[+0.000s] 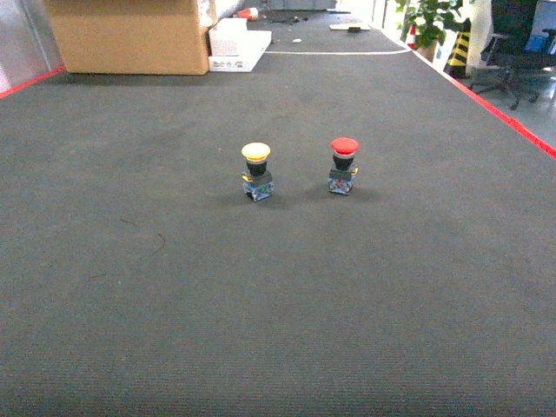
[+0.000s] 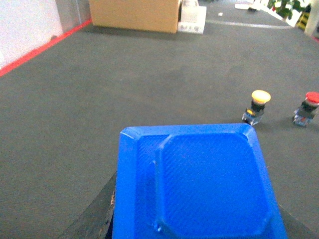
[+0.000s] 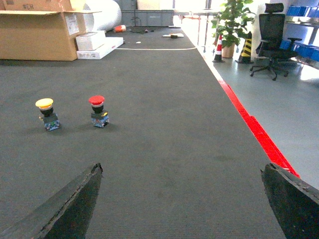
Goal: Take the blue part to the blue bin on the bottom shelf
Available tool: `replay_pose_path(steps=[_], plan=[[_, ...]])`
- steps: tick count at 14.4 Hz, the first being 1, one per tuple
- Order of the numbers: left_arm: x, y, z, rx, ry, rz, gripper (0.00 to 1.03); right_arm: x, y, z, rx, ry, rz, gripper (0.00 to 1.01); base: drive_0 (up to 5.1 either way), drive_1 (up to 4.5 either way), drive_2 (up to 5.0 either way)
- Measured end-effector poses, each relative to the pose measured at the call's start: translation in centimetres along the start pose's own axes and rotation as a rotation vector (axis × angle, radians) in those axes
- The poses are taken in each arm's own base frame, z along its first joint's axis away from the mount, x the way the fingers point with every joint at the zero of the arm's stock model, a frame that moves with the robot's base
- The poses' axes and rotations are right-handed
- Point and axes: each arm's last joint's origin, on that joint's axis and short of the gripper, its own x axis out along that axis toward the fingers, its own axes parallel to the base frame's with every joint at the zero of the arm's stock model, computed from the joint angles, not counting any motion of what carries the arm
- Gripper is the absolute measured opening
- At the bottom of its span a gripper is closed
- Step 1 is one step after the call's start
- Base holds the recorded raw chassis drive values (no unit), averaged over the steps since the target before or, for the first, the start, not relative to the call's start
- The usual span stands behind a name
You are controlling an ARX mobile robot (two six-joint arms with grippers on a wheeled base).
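The blue part point(image 2: 199, 184), a thick, box-like blue plastic piece with rounded edges, fills the lower half of the left wrist view. My left gripper point(image 2: 197, 226) is shut on it. Two dark fingers show, one at each side of the part. My right gripper point(image 3: 182, 169) hangs open over dark carpet with nothing between its fingers point(image 3: 75, 204). Neither gripper appears in the head view. The blue bin and the bottom shelf are out of view.
Two push-button switches stand on the carpet ahead, one with a yellow cap point(image 1: 256, 170) and one with a red cap point(image 1: 343, 165). A cardboard box point(image 1: 130, 35) and white boxes point(image 1: 239, 43) sit at the far left. A red floor line point(image 1: 512, 122) runs along the right, beyond it an office chair point(image 3: 271, 40).
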Motion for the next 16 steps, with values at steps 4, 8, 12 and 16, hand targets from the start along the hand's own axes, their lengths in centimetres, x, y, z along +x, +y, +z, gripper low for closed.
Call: replay_pose_path(steps=[4,8,12,16], plan=[[-2.2,0.5,0.4,-0.033,-0.063,-0.002,0.44,0.0,0.0,0.0,0.000,0.000,0.000,0.98,0.0,0.00,0.0],[-2.2,0.6,0.5,-0.040,-0.071,0.001,0.44,0.0,0.0,0.0,0.000,0.000,0.000,0.98,0.0,0.00,0.0],[-2.2,0.6,0.5,-0.043,-0.073,0.003,0.44,0.0,0.0,0.0,0.000,0.000,0.000,0.98,0.0,0.00,0.0],[-2.2,0.6,0.4,-0.041,-0.068,0.004,0.44,0.0,0.0,0.0,0.000,-0.002,0.000,0.98,0.0,-2.98,3.0]])
